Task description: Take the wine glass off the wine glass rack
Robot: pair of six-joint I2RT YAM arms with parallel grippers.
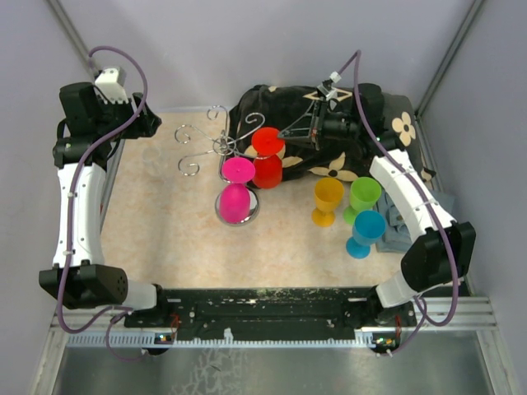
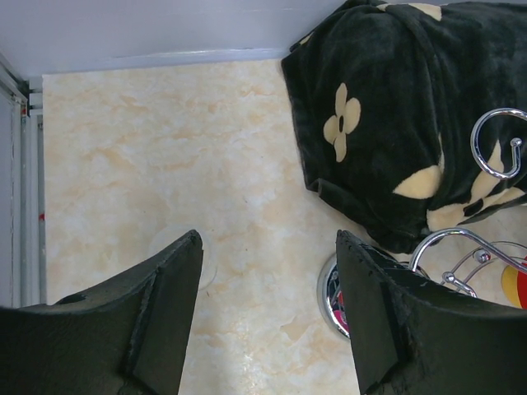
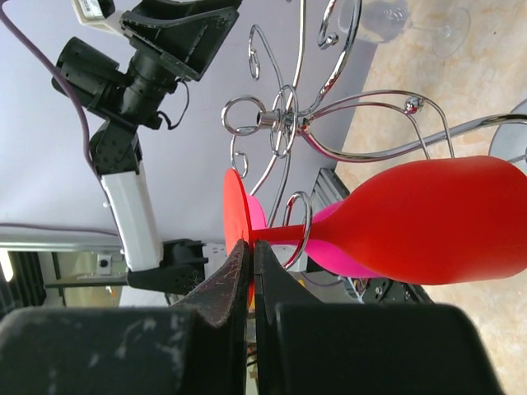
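The wine glass rack (image 1: 218,144) is a silver wire stand with curled hook arms; its chrome base (image 1: 247,216) stands on the beige table. A red wine glass (image 1: 268,169) hangs upside down from one hook, and a pink wine glass (image 1: 236,200) hangs beside it. My right gripper (image 1: 284,133) is shut on the rim of the red glass's foot (image 3: 233,216). The red stem (image 3: 284,233) passes through a hook loop (image 3: 298,224), with the red bowl (image 3: 436,222) below. My left gripper (image 2: 268,247) is open and empty above a clear glass on the table, left of the chrome base (image 2: 328,296).
A black cloth with cream flowers (image 1: 346,132) lies behind the rack and also shows in the left wrist view (image 2: 395,107). Yellow (image 1: 328,200), green (image 1: 363,197) and blue (image 1: 365,233) glasses stand upright at the right. A grey cloth (image 1: 408,226) lies by the right arm.
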